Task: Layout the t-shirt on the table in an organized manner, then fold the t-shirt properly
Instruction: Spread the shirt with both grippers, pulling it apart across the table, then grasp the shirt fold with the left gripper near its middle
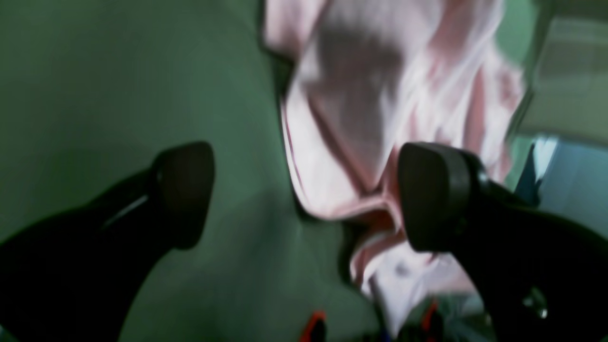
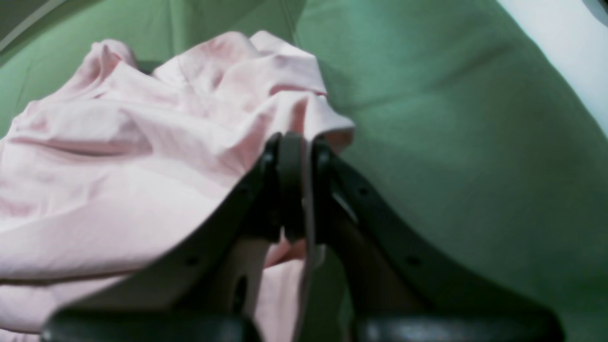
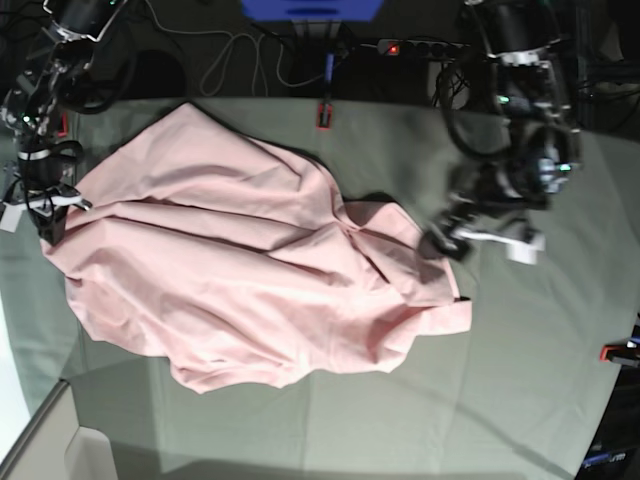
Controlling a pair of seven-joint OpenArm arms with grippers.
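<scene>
The right gripper (image 2: 300,156) has its jaws pressed together on a thin edge of the t-shirt (image 3: 260,275), at 9 o'clock of the heap. The left gripper (image 1: 304,194) is spread wide and holds nothing, near the edge at 3 o'clock. The shirt lies crumpled, plain side up, in the middle of the table (image 3: 540,380). I judge the spreading only begun; no fold is made yet.

The right gripper (image 2: 297,190) pinches a thin edge of the pink t-shirt (image 2: 118,156) between its nearly closed black fingers (image 2: 278,185) (the cloth bunches up in folds at left), over the green table (image 2: 451,142).
</scene>
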